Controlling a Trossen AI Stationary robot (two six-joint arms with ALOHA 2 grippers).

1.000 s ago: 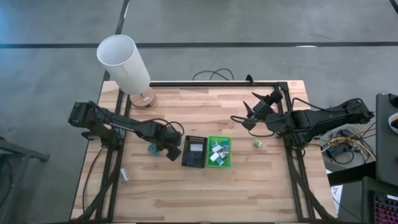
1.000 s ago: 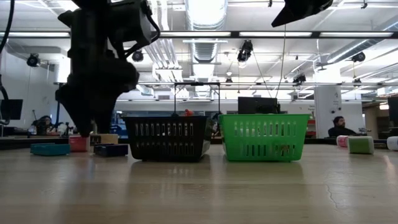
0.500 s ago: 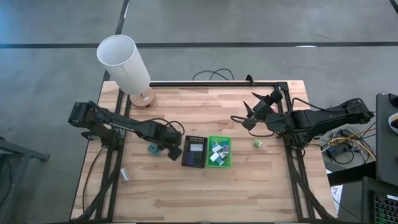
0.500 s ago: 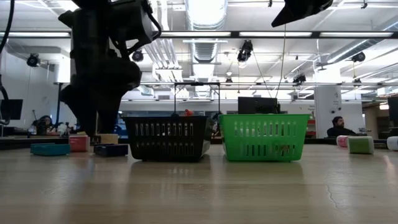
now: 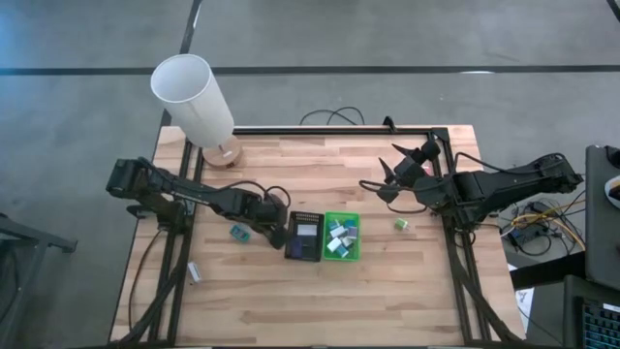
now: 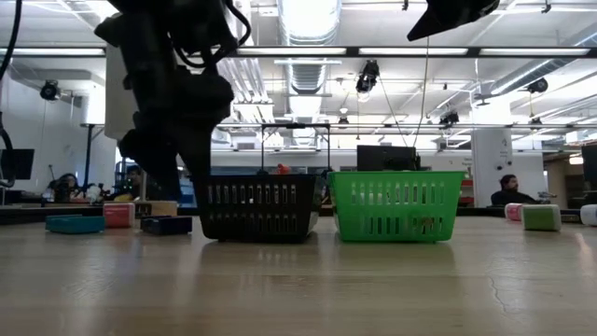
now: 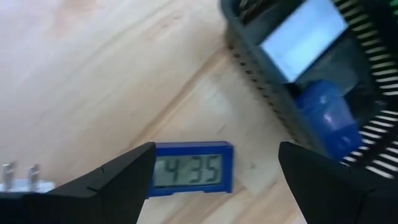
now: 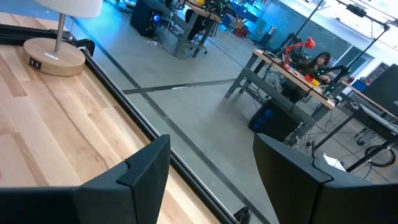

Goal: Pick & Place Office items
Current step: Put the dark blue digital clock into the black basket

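The small blue clock (image 7: 191,168) lay flat on the table just beside the black basket (image 7: 348,81). It looked light, rigid and slick-faced; I'd pinch its long edges. My left claw (image 7: 214,177) hung spread and empty above it.

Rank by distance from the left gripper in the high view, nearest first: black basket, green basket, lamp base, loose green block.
Left gripper is open.
1. Black basket: right beside the gripper, toward table centre.
2. Green basket: next to the black basket, on its far side.
3. Lamp base: back left corner of the table.
4. Loose green block: beyond both baskets, near the right arm.
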